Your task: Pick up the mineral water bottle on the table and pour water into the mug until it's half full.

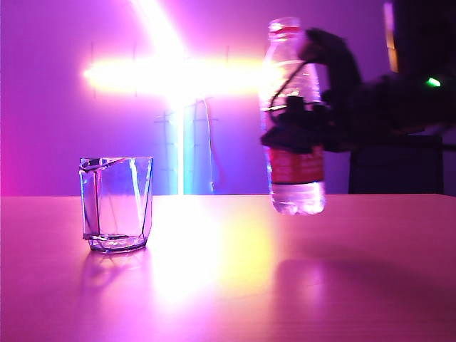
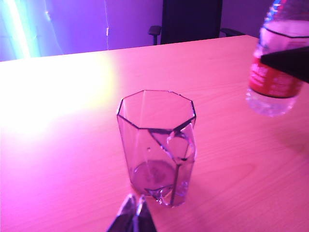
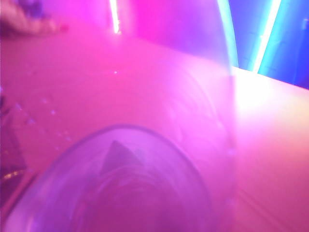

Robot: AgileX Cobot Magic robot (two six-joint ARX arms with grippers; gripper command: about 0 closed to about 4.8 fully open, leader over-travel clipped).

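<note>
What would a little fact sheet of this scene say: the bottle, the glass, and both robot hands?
bottle: upright, lifted clear of the table, cap end up
mug: standing on the table left of the bottle, no water visible inside
right gripper: shut on the bottle around its middle, above the red label
left gripper: only its tips show, close beside the mug, holding nothing
pouring: not yet begun

The mug (image 1: 116, 204) stands on the table (image 1: 228, 285), left of centre. Well to its right the mineral water bottle (image 1: 294, 121) hangs upright above the tabletop, clasped at its middle by the right gripper (image 1: 299, 125). The left gripper (image 2: 133, 217) sits just before the mug.
</note>
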